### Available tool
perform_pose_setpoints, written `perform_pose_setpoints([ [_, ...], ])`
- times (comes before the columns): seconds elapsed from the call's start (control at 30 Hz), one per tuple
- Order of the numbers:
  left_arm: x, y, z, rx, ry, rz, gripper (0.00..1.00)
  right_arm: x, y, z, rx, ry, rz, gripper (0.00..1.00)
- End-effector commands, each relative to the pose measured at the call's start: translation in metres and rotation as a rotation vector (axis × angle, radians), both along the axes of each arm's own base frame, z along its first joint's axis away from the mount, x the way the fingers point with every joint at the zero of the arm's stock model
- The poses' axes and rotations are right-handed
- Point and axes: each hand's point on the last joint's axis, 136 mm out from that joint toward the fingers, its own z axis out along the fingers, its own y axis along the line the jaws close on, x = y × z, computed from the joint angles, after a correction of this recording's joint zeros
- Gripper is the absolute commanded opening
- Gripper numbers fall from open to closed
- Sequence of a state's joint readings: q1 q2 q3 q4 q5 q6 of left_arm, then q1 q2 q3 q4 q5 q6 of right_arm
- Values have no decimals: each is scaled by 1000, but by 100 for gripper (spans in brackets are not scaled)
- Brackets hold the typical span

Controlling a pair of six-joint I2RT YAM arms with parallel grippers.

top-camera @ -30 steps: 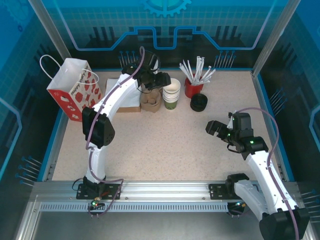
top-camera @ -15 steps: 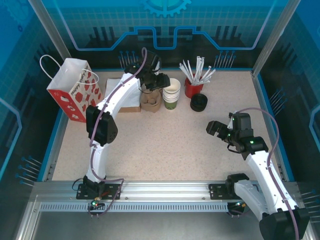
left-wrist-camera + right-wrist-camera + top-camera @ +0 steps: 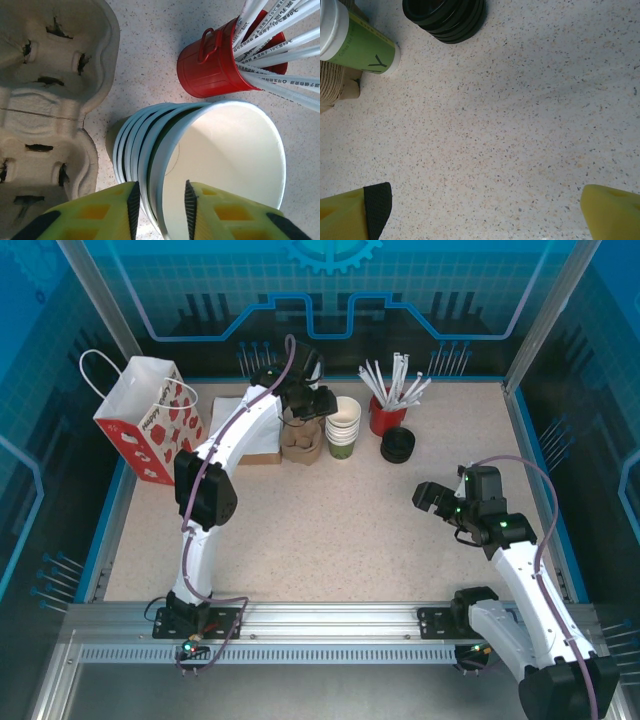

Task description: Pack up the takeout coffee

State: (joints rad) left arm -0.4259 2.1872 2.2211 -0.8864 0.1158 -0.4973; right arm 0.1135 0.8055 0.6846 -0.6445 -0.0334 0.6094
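Wall of topmost cup [image 3: 225, 150] stands between jaws of left claw [image 3: 160, 202].

We see the left arm on the move: its elbow [image 3: 205, 502] has swung a touch right and toward the far edge since a second ago. Up at the far end, the left gripper [image 3: 160, 202] has pulled in tighter over the stack of cups [image 3: 145, 150], its jaws looking narrower than before. They now straddle the stack's near wall, one finger inside the top cup.
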Motion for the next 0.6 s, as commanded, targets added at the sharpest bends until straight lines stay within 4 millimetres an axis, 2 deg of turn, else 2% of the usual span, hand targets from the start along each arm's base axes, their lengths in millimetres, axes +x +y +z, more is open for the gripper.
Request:
perform_pose_setpoints([
  [0.0,1,-1,5,10,-12,-9,28,-6,1,-7,-18,27,13,100],
  [0.23,1,-2,6,9,-15,-10,18,-6,1,-7,-20,26,13,100],
  [0.47,0,-2,13,6,-22,-13,6,-6,0,-7,-21,27,13,100],
  [0.57,0,-2,19,1,-29,-14,4,-6,0,-7,-24,29,13,100],
])
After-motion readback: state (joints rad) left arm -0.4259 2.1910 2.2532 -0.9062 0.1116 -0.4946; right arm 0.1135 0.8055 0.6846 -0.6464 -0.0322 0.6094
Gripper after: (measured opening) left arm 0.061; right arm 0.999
